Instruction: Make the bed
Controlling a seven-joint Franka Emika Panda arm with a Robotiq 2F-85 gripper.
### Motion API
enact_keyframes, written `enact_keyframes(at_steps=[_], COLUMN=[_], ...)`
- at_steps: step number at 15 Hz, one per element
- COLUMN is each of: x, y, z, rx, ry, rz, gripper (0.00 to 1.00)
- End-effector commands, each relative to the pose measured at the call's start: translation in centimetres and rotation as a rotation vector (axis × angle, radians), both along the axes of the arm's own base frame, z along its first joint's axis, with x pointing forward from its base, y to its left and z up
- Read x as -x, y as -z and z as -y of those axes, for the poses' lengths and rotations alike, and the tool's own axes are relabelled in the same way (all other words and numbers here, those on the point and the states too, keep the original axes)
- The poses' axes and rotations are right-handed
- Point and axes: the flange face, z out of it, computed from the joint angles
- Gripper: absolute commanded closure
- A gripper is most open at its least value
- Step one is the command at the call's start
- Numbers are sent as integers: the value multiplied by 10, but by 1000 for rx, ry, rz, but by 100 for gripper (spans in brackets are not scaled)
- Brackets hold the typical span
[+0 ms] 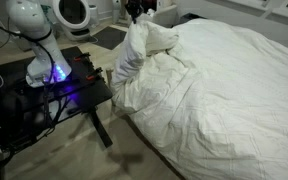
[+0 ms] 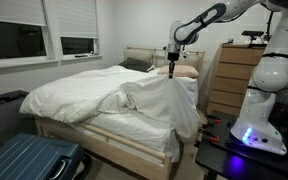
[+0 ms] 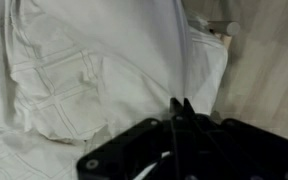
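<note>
The bed [image 2: 94,100] is large, with a puffy white duvet [image 1: 224,80] spread over it. My gripper [image 2: 172,66] is shut on a pinch of the duvet and holds it up, so the cloth hangs in a peaked fold [image 2: 162,100] at the bed's near corner. In an exterior view the lifted peak [image 1: 142,40] rises at the top edge, where the gripper [image 1: 136,12] is mostly cut off. In the wrist view the closed fingertips [image 3: 181,103] pinch a white fold [image 3: 134,50] that drapes away below.
A black metal-legged table [image 1: 79,95] with blue-glowing electronics stands beside the bed, holding the robot base [image 2: 259,125]. A wooden dresser [image 2: 229,80] stands behind it. A blue suitcase [image 2: 29,160] lies on the floor at the bed's foot. Pillows [image 2: 139,65] lie at the headboard.
</note>
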Motion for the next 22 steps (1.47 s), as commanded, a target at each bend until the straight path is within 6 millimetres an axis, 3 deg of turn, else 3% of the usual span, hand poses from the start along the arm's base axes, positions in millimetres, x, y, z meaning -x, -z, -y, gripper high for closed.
enact_keyframes(at_steps=[1,8,16,22], x=[22,42,60,82], y=[-18,-5,23,60], z=[-53,-156,-238,-302], rx=[-41,-103,-111,-114], ry=[-54,-205,-346,-461], rz=[0,-38,-85,-139], gripper=[100,100,100,100])
